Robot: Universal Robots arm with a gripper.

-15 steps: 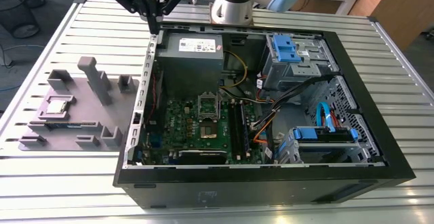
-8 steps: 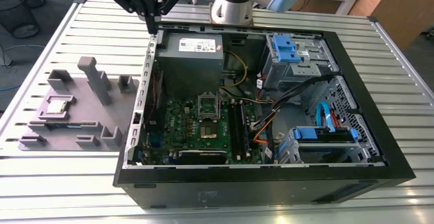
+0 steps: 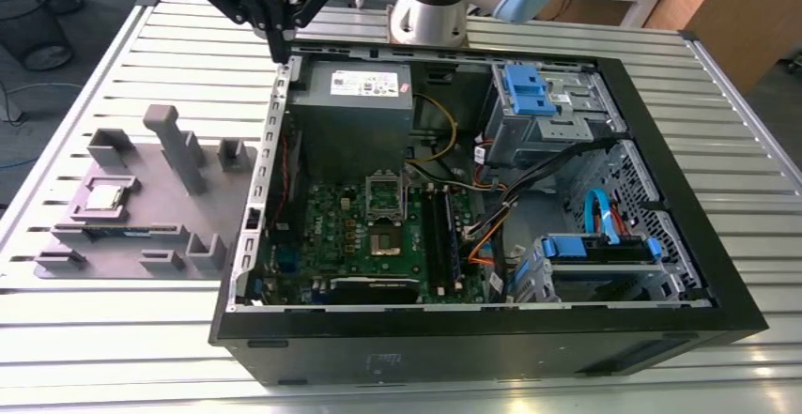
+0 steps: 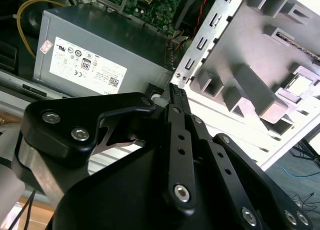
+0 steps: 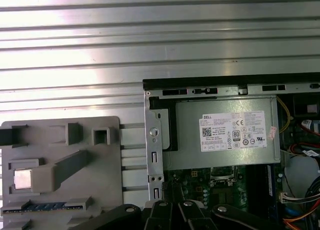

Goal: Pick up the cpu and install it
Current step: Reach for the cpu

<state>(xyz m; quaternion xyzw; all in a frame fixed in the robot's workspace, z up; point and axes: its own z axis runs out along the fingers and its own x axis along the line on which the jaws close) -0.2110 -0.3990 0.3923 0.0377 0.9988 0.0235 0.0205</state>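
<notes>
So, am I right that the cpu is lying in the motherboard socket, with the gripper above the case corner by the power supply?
Not quite. The exterior view shows the cpu lying in a pocket of the grey tray outside the case, on the exterior view's left. The gripper is indeed above the case corner by the power supply.

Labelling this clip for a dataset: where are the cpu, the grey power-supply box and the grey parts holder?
cpu [image 3: 107, 196]: exterior view, centre of its silver top.
power-supply box [image 3: 351, 132]: exterior view, bare grey face below its label.
parts holder [image 3: 161, 212]: exterior view, flat base beside the cpu.
</notes>
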